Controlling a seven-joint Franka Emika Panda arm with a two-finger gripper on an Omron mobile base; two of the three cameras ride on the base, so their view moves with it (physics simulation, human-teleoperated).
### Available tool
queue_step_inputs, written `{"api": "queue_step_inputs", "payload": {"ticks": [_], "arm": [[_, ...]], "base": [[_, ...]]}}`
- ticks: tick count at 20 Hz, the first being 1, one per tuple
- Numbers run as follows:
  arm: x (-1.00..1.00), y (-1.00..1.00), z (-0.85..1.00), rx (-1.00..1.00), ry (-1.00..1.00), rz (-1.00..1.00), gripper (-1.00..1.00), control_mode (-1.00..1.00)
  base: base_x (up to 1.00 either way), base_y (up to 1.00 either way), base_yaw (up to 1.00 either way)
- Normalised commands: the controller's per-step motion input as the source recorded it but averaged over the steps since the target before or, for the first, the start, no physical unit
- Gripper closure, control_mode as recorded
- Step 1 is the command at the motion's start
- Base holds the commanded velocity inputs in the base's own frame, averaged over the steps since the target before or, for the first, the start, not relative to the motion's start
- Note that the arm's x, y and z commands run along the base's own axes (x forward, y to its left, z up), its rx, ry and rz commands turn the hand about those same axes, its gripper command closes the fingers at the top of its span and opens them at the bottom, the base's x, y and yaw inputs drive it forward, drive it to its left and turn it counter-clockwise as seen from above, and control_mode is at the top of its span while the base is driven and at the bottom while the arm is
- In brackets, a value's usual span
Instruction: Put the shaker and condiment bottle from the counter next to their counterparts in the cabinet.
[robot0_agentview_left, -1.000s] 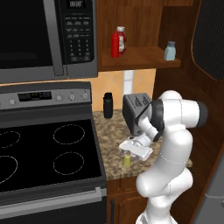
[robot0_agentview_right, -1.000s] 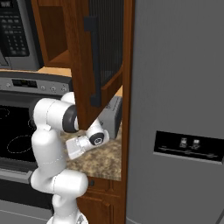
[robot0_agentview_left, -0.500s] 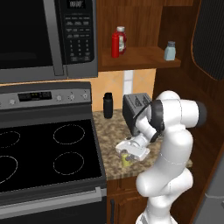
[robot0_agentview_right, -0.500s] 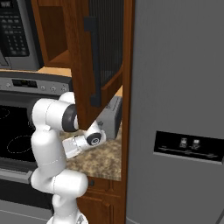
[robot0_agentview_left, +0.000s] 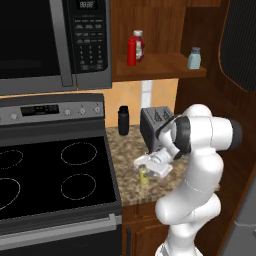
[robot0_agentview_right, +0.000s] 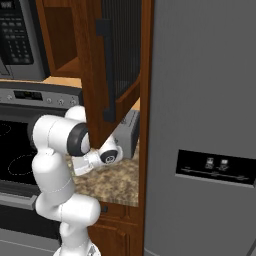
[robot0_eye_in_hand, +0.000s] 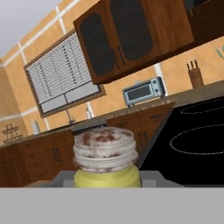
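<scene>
Fingers of the white arm's two-finger gripper (robot0_agentview_left: 145, 170) are drawn in on the tiny yellow-green cylinder shaker with a pale clear top (robot0_agentview_left: 143, 174), which is held upright just above the speckled brown stone counter (robot0_agentview_left: 125, 172) near its front edge; in the hand view that shaker (robot0_eye_in_hand: 106, 160) sits close up between the fingertips, its clear top flecked with reddish specks. Just behind the gripper stands a dark grey toaster (robot0_agentview_left: 154, 128), and beyond that, further back and to the left, a taller black cylinder (robot0_agentview_left: 123, 120) against the backsplash. High above the gripper, the reddish-brown wooden wall cabinet (robot0_agentview_left: 150, 30) holds on its shelf board a red ketchup bottle with white cap and white label (robot0_agentview_left: 134, 48) toward the left and a pale blue shaker with a grey cap (robot0_agentview_left: 194, 58) toward the right, well apart from each other. To the gripper's left lies the black glass cooktop (robot0_agentview_left: 45, 175), with a dark microwave (robot0_agentview_left: 50, 42) hanging over it.
</scene>
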Motion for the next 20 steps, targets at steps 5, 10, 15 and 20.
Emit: {"api": "queue_step_inputs", "payload": {"ticks": [5, 10, 15, 20], "arm": [[0.00, 0.00, 0.55, 0.00, 0.00, -0.18, 1.00, -1.00], [0.00, 0.00, 0.43, 0.00, 0.00, -0.19, 1.00, -1.00], [0.00, 0.00, 0.27, 0.00, 0.00, -0.22, 1.00, -1.00], [0.00, 0.01, 0.35, 0.00, 0.00, -0.25, 1.00, -1.00]], "base": [[0.00, 0.00, 0.00], [0.00, 0.00, 0.00], [0.00, 0.00, 0.00], [0.00, 0.00, 0.00]]}}
